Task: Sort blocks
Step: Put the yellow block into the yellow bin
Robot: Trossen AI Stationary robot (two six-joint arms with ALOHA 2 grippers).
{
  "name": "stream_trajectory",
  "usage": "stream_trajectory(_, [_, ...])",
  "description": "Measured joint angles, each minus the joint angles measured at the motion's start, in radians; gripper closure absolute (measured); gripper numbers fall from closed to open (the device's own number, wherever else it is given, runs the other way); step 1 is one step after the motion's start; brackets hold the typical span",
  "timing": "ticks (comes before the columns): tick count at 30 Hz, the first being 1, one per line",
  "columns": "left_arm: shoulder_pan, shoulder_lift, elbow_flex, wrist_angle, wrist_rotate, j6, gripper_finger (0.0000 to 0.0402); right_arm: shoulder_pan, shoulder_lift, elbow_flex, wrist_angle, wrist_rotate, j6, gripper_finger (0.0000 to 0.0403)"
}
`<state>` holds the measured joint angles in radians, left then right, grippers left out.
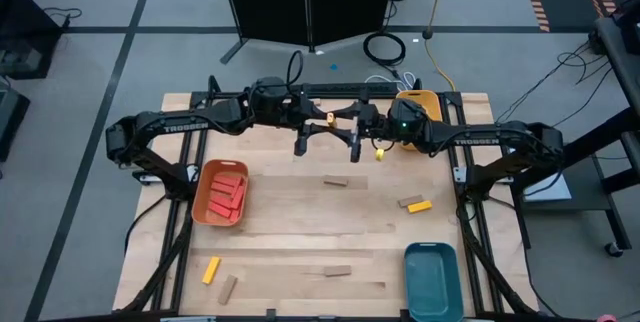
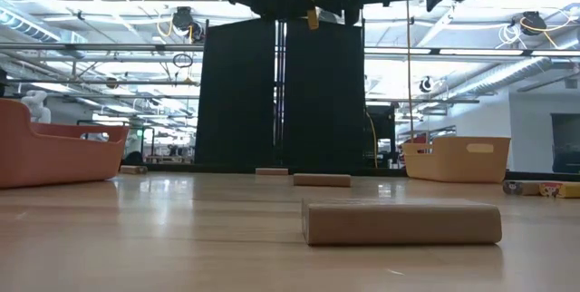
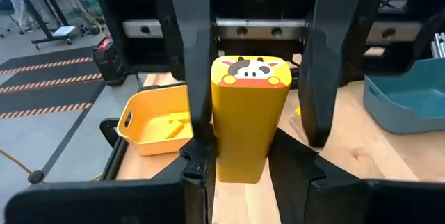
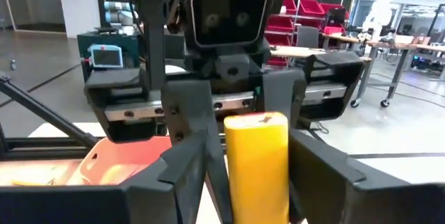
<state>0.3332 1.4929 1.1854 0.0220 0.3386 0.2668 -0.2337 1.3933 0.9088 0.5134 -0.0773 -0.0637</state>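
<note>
L gripper [image 1: 322,122] clamps small yellow rectangular block [image 3: 249,116] mid-air, above table's rear edge near yellow tray [image 1: 418,105]. R gripper [image 1: 343,123] jaws wide around it, not gripping. Risk: L releases before R closes, block drops.

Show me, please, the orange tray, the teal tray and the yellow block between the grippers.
orange tray [image 1: 203,184]: high view, left rim.
teal tray [image 1: 432,284]: high view, bare floor.
yellow block [image 3: 248,123]: left wrist view, front face.

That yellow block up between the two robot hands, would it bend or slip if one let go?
The yellow block looks rigid with flat sides, so it probably won't bend. Its faces look smooth, so it might slip in a loose grip. Being small, it is likely light.
</note>
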Motion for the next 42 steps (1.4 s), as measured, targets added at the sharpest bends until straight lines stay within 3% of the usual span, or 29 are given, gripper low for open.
stream_trajectory(8, [0.000, 0.000, 0.000, -0.006, -0.004, -0.005, 0.0299, -0.001, 0.001, 0.011, -0.003, 0.006, -0.008, 0.0296])
stream_trajectory(12, [-0.001, 0.000, 0.000, -0.005, -0.011, -0.003, 0.0259, -0.001, -0.009, 0.011, -0.004, 0.004, -0.007, 0.0321])
stream_trajectory(17, [0.000, -0.001, 0.000, -0.029, -0.078, -0.010, 0.0206, -0.018, -0.062, 0.011, -0.032, 0.006, -0.001, 0.0314])
stream_trajectory(21, [0.020, -0.030, 0.001, -0.156, -0.190, -0.049, 0.0183, -0.056, -0.175, 0.013, -0.224, 0.127, -0.001, 0.0306])
stream_trajectory(25, [0.057, -0.042, 0.002, -0.350, -0.201, -0.051, 0.0179, -0.124, -0.273, 0.014, -0.567, 0.268, 0.037, 0.0307])
stream_trajectory(31, [0.074, -0.031, 0.000, -0.452, -0.200, -0.052, 0.0178, -0.263, -0.278, 0.011, -1.024, 0.294, 0.168, 0.0306])
stream_trajectory(42, [0.072, -0.031, 0.000, -0.405, -0.190, -0.052, 0.0178, -0.480, -0.122, 0.011, -1.191, 0.313, 0.177, 0.0305])
